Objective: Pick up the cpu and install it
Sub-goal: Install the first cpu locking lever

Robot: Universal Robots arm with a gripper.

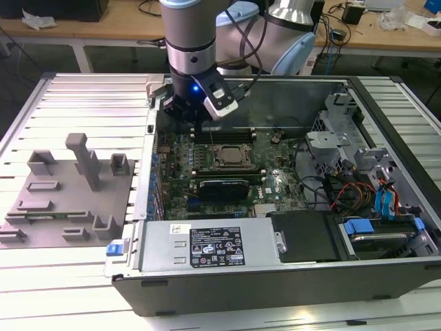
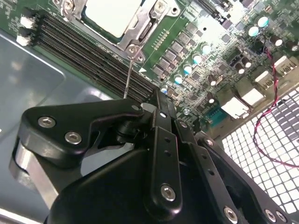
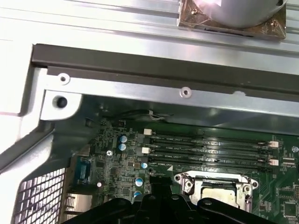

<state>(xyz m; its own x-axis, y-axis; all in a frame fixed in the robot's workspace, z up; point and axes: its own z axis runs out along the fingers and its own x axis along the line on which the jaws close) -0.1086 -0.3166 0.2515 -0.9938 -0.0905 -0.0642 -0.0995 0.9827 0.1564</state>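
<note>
- The cpu (image 2: 112,14), a flat pale silver-white square, lies seated in the motherboard socket (image 1: 231,157).
- That socket sits inside the open computer case (image 1: 275,284).
- The gripper (image 2: 159,97) hangs at the socket's 11 o'clock in the exterior view, fingers pinched together, holding nothing.

Silver-grey arm (image 1: 187,31) with pale blue joint caps (image 1: 293,52) carries a black hand (image 2: 159,100) (silver screws (image 2: 73,137) throughout).

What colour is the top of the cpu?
Pale silver-white metal. The cpu shows best in the second wrist view.
</note>
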